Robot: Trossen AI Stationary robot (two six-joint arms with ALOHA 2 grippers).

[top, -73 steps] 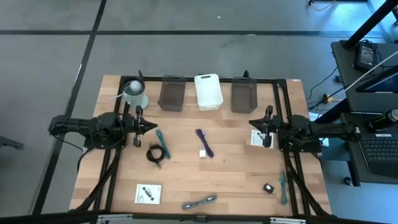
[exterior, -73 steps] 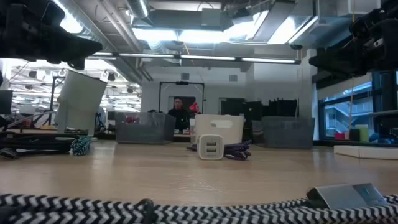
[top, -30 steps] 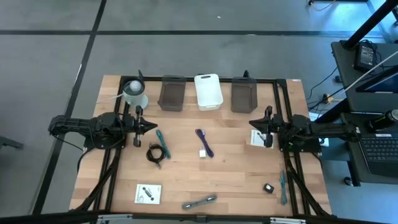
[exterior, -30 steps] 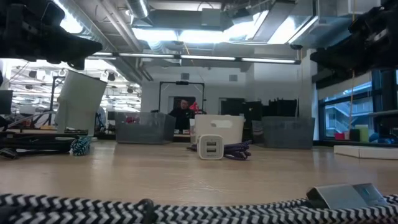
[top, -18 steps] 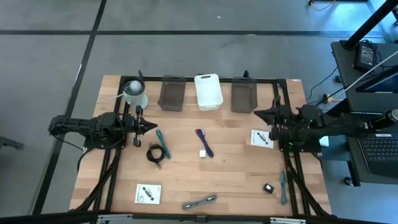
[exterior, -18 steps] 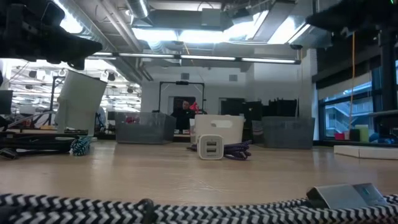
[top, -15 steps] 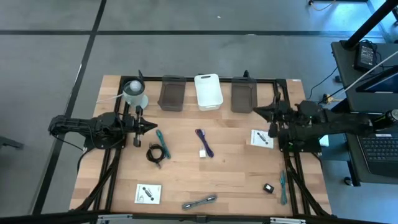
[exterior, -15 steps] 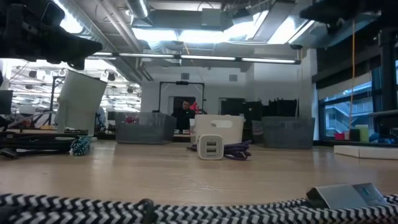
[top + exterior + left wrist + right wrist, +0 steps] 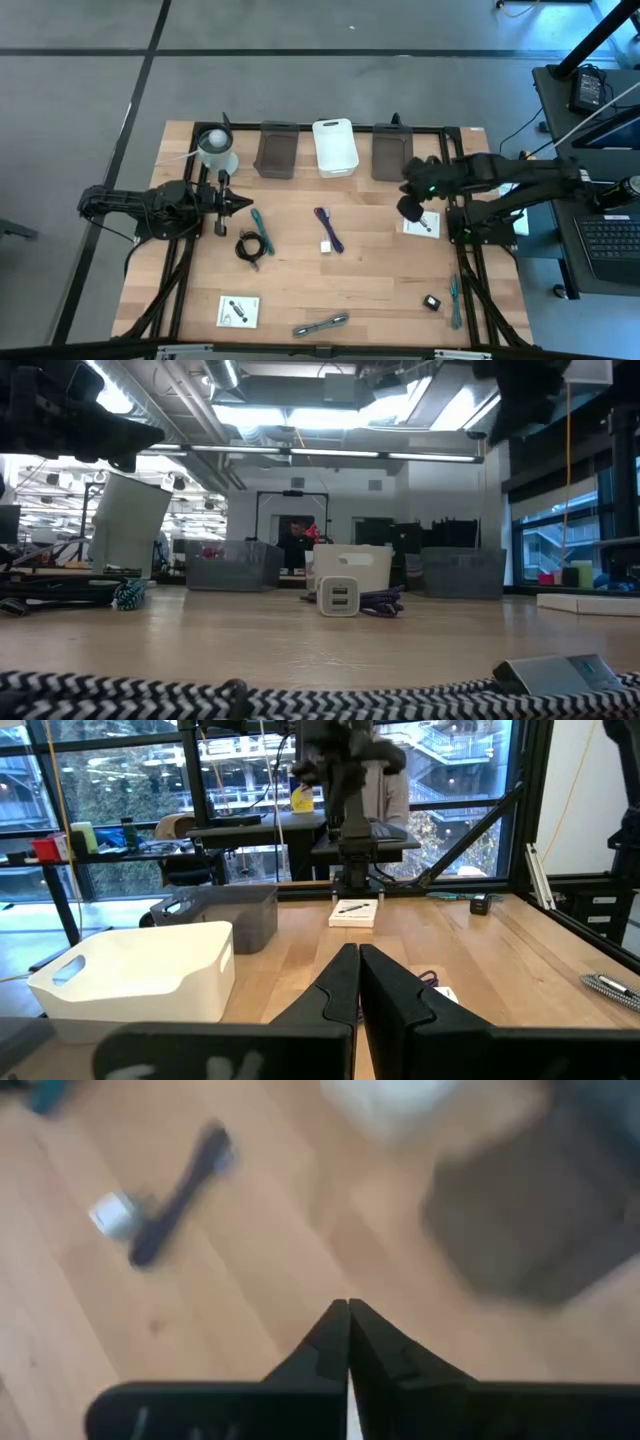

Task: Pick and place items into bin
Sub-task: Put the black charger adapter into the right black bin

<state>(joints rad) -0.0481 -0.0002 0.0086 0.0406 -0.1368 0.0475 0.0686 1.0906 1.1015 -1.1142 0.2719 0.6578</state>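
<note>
Both grippers are shut and touch nothing. My left gripper [image 9: 246, 204] waits level at the table's left side, its fingers [image 9: 358, 982] pressed together. My right gripper [image 9: 408, 209] hangs raised over the right side and slants down, beside a white card [image 9: 421, 223]. Its wrist view shows the shut tips [image 9: 348, 1322] above bare wood. A purple strap [image 9: 328, 228] and a small white cube [image 9: 326, 245] lie mid-table. A bundled teal cable [image 9: 262, 226] and a coiled black cable [image 9: 250, 247] lie near the left gripper. The white bin [image 9: 335, 147] stands at the far edge.
Two grey bins [image 9: 277, 150] [image 9: 391, 154] flank the white bin. A pale lamp with a bulb [image 9: 216, 150] stands far left. Another white card [image 9: 238, 311], a grey metal tool [image 9: 320, 324], a black cube [image 9: 432, 302] and a bundled teal cable [image 9: 454, 300] lie near the front edge.
My right gripper has risen from its level rest at the right side and tipped to slant downward. It stays shut. Nothing on the table has moved.
</note>
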